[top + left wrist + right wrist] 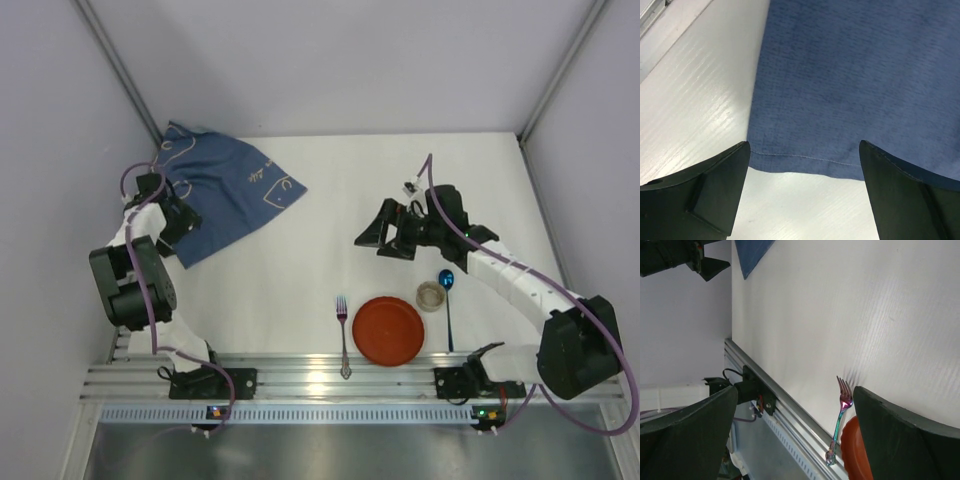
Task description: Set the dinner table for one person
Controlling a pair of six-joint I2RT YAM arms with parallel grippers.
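White tabletop fills the cell: our dinner table (400, 180), its ribbed rail (330, 375) nearest the arm bases. By that rail sit a red plate (390, 331), a fork (343, 335) to its left, a blue-bowled spoon (447, 300) to its right and a small cup (431, 295) just beside the spoon — a setting laid within a diner's reach. Our left gripper (804, 150) hangs spread over the hem of the blue cloth (850, 75) at the far left — probably lined up to take it as the napkin. Our right gripper (795, 390) hovers spread and empty behind the plate.
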